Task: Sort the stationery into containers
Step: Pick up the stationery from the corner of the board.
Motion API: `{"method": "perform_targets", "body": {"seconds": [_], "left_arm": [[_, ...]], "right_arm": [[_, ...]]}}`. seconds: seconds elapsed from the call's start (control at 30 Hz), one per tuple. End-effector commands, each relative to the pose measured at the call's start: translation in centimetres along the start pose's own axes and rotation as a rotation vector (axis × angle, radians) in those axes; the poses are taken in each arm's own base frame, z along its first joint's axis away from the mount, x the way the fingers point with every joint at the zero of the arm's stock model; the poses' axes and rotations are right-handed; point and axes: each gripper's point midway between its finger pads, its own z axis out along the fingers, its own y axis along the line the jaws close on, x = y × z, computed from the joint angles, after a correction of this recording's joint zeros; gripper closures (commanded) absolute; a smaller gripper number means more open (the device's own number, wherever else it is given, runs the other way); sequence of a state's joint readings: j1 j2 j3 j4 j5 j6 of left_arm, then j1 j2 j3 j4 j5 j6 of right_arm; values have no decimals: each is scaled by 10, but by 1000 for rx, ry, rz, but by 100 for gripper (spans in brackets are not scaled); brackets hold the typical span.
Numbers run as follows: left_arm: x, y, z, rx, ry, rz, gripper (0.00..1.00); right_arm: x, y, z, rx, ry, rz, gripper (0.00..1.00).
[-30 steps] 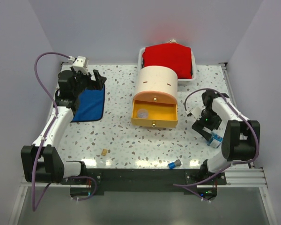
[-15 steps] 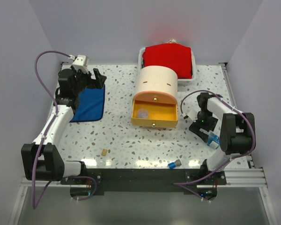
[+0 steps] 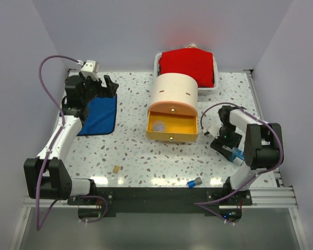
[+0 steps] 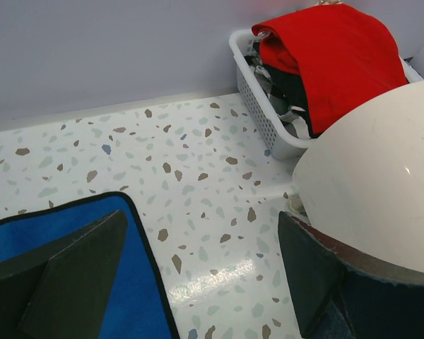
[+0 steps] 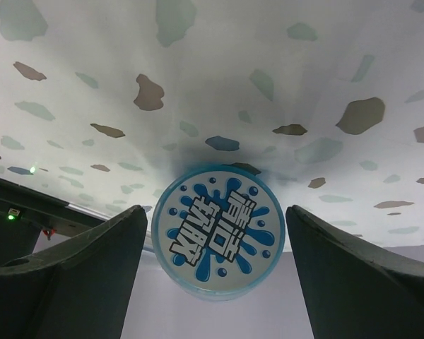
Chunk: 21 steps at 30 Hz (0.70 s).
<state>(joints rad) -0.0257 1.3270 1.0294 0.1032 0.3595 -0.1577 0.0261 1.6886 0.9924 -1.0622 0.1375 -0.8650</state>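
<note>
Over at 4 o'clock on the table (image 3: 135, 151), close to the right edge, is a little blue tub (image 5: 219, 232) with a splash print, printed face toward the wrist camera. The right gripper (image 3: 230, 149) hangs right at it, jaws apart, one finger on each side and neither touching it as far as the wrist view shows. Looks like the grab step. To do it well, the robot should centre the tub between the fingers, catch it by the rim and close gently so it doesn't squirt out. The open drawer (image 3: 172, 127) is toward 10 o'clock from there, with a clear cup (image 3: 159, 125) already inside. The left gripper (image 3: 108, 87) is at 10 o'clock over the blue cloth (image 3: 99, 114), jaws apart and empty.
</note>
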Motion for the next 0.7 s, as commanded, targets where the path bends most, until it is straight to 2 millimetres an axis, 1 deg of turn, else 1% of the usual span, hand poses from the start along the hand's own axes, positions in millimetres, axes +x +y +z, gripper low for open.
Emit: {"method": "perform_targets", "body": {"seconds": [0.0,0.07,0.17,0.2,0.27,0.3,0.37,0.4,0.47,0.5,0.57,0.6,0.63,0.67], "left_arm": [[-29,1,0,-1,-72,17,8],[-30,0,0,2,-74,18,8],[-31,0,0,4,-75,19,8],[-32,0,0,3,-76,19,8],[-33,0,0,4,-78,17,8],[-34,0,0,5,-79,19,8],[-36,-1,0,7,-84,20,8],[-38,-2,0,10,-88,20,8],[-41,-2,0,14,-95,21,8],[-43,-3,1,18,-99,23,8],[-46,-4,1,22,-110,29,9],[-47,-5,0,29,-113,33,9],[-49,-6,0,34,-118,38,9],[-50,-7,-1,39,-123,44,9]], "right_arm": [[9,6,-2,-6,31,-18,17],[11,8,0,-12,40,-9,19],[12,7,1,-5,44,-2,28],[12,8,0,-5,46,-2,37],[13,6,-3,7,40,7,47],[13,4,-5,17,32,15,55],[12,0,-13,46,9,37,64],[11,-5,-22,79,-14,51,71],[11,-11,-32,107,-44,83,77],[9,-16,-43,131,-70,96,84],[18,-27,-56,167,-117,177,94],[17,-33,-65,194,-148,199,100],[22,-37,-73,218,-185,245,100],[19,-38,-79,228,-227,268,100]]}}
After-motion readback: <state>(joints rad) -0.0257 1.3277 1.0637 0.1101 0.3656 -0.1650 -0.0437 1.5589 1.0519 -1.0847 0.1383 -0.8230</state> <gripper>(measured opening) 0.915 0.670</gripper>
